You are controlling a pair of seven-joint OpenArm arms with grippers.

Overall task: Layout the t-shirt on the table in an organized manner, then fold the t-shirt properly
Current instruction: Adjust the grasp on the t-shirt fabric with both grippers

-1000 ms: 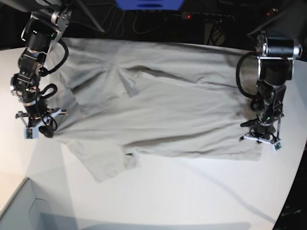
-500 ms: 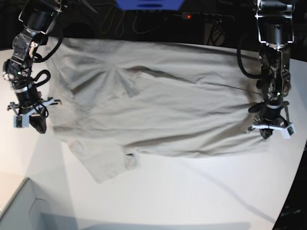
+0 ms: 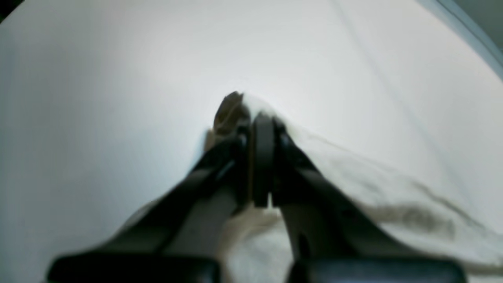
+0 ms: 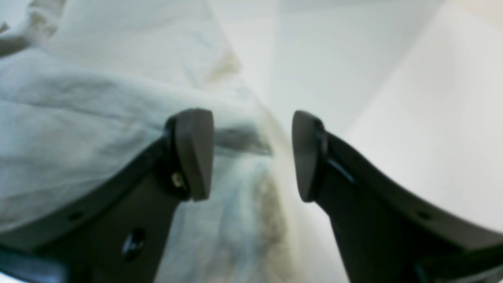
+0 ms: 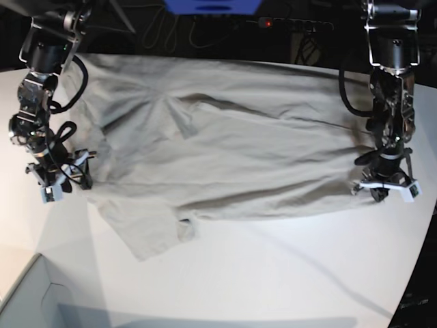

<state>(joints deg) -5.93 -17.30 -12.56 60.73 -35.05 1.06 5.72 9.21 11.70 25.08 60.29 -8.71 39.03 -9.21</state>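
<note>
R gripper (image 4: 251, 155) jaws just let go, now spread over shirt (image 5: 218, 150) edge at 9 o'clock; L gripper (image 3: 257, 129) clenched on hem corner at 3 o'clock. Layout nearly done. Shirt: soft beige cloth, creased, spread mid-table (image 5: 287, 273), smooth white top.

There is one shirt (image 5: 225, 150), and it is the only garment on the one white table (image 5: 287, 273). The shirt shows two short sleeves; one of them lies at the near edge. There are two robot arms, one at each side of the base view, and each arm carries one gripper, so there are two grippers: the left gripper (image 5: 384, 190) and the right gripper (image 5: 63, 179). Each gripper has two fingers. One pale box corner (image 5: 27, 301) shows at the near corner.
</note>
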